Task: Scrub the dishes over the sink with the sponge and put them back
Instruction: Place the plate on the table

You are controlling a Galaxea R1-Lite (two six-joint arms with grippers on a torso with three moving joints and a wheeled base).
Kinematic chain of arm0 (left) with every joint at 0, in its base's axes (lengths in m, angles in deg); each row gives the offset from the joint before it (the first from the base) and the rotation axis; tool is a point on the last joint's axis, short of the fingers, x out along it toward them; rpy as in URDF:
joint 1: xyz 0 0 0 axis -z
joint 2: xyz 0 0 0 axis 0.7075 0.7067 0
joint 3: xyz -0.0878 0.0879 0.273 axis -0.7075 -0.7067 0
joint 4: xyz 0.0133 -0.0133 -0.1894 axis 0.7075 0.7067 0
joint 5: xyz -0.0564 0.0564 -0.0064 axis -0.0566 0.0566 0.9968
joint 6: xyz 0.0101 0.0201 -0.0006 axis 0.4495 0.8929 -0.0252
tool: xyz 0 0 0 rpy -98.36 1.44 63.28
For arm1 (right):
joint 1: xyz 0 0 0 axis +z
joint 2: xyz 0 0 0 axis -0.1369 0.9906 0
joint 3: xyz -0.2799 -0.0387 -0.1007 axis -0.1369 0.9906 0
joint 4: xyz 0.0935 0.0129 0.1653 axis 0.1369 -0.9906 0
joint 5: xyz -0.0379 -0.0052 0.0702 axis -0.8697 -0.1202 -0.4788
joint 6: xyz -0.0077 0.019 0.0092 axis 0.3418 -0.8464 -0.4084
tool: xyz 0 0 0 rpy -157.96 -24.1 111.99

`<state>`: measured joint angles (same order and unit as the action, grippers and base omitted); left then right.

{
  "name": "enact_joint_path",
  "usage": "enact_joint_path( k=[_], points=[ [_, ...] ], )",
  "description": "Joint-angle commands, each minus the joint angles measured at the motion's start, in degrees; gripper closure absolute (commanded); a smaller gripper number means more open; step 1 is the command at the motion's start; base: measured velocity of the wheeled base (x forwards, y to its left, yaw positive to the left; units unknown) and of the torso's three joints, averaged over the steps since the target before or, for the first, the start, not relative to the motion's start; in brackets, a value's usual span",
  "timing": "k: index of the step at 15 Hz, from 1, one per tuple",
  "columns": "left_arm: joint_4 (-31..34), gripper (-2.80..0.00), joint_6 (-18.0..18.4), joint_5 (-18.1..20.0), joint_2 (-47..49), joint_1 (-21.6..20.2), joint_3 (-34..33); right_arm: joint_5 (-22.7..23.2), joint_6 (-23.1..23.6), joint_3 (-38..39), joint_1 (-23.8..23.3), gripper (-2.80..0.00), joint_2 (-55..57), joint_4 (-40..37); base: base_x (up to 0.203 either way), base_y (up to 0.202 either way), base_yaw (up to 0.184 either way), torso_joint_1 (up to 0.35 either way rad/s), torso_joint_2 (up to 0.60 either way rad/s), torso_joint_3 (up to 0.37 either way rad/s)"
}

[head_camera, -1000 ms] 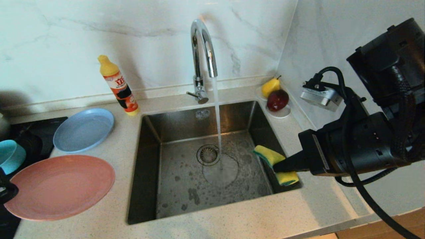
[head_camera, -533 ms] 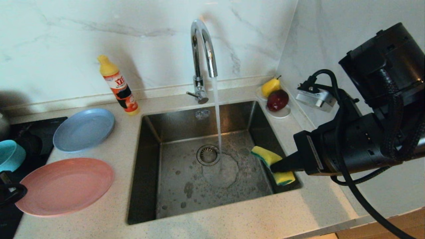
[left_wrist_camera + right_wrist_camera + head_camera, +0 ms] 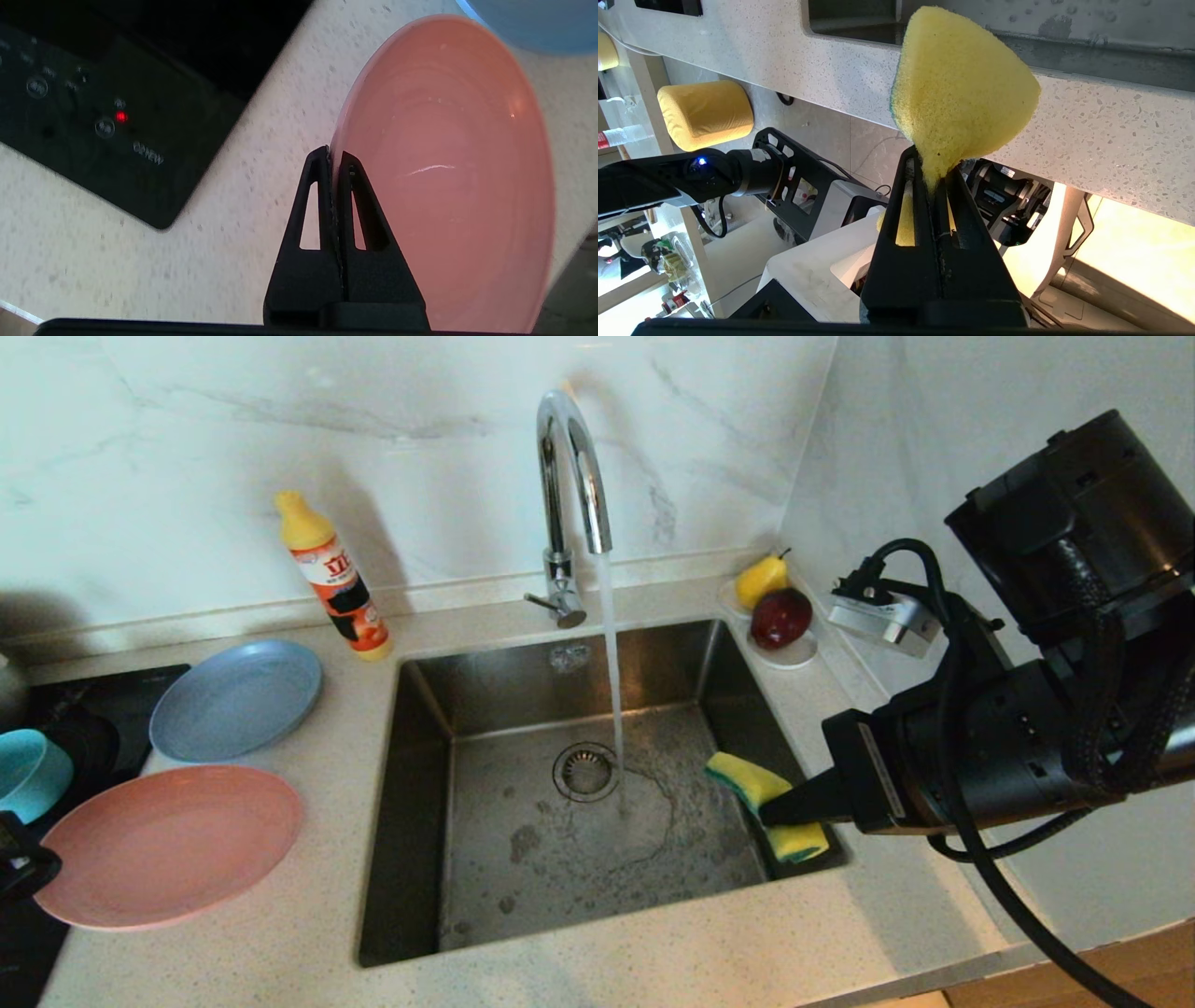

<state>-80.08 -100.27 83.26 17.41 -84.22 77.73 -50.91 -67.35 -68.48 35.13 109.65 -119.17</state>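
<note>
My left gripper (image 3: 21,875) (image 3: 334,156) is shut on the left rim of the pink plate (image 3: 168,845) (image 3: 448,177), which it holds over the counter left of the sink (image 3: 420,803). Behind the pink plate lie the blue plate (image 3: 235,700) (image 3: 537,23) and the teal bowl (image 3: 28,775). Over the sink's right edge, my right gripper (image 3: 775,812) (image 3: 931,170) is shut on the folded yellow and green sponge (image 3: 747,784) (image 3: 962,84). Water runs from the tap (image 3: 569,467) onto the basin floor beside the drain (image 3: 585,771).
An orange detergent bottle (image 3: 336,583) stands behind the sink's left corner. A white saucer (image 3: 794,660) with a pear (image 3: 761,581) and a red apple (image 3: 782,616) sits at the back right. A black cooktop (image 3: 103,709) (image 3: 93,93) lies at the far left.
The pink plate has sunk towards the counter and drawn slightly left in my left gripper. My right gripper and the sponge have shifted only a little to the left.
</note>
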Motion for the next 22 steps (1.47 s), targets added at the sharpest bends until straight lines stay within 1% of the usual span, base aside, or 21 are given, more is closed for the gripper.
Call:
enact_joint_path(
  k=[1,4,8,11,13,17,20,21,22],
  points=[
    [-2.43,0.00,-0.05,0.07,2.71,-0.18,-0.56,0.05,-0.18,-0.02,0.00,0.00,0.12,-0.15,0.000,0.000,0.000,0.000,0.00,0.000],
    [-2.73,0.00,0.65,0.06,4.51,-0.62,-0.66,0.05,-0.18,-0.01,-0.02,0.00,-0.31,-0.24,0.000,0.000,0.000,0.000,0.00,0.000],
    [-2.73,0.00,0.14,0.35,4.11,-0.85,-0.07,0.14,-0.18,-0.01,-0.02,0.00,-0.49,-0.33,0.000,0.000,0.000,0.000,0.00,0.000],
    [-2.73,0.00,0.15,3.01,1.18,-1.38,0.42,0.14,-0.18,0.08,0.07,0.00,-0.49,-0.25,0.000,0.000,0.000,0.000,0.00,0.000],
    [-1.77,0.00,-0.13,3.14,1.25,-1.50,1.63,0.14,-0.18,0.08,0.06,0.00,-0.67,-0.43,0.000,0.000,0.000,0.000,0.00,0.000],
    [-2.46,0.00,0.69,2.79,2.32,-1.50,0.08,0.14,-0.18,1.31,-0.01,0.00,-1.54,-0.41,0.000,0.000,0.000,0.000,0.00,0.000],
    [-2.73,0.00,1.95,2.68,5.33,-1.86,-0.70,0.14,-0.18,1.22,-0.01,0.00,-1.24,-0.24,0.000,0.000,0.000,0.000,0.00,0.000],
    [-2.77,-2.80,2.11,2.70,5.83,-2.38,-0.59,0.14,-0.18,1.22,0.07,0.00,-1.06,-0.24,0.000,0.000,0.000,0.000,0.00,0.000],
    [-2.82,-2.80,2.64,2.61,6.35,-2.80,-0.30,0.08,-0.18,1.29,0.07,0.00,-1.01,-0.24,0.000,0.000,0.000,0.000,0.00,0.000]
  ],
)
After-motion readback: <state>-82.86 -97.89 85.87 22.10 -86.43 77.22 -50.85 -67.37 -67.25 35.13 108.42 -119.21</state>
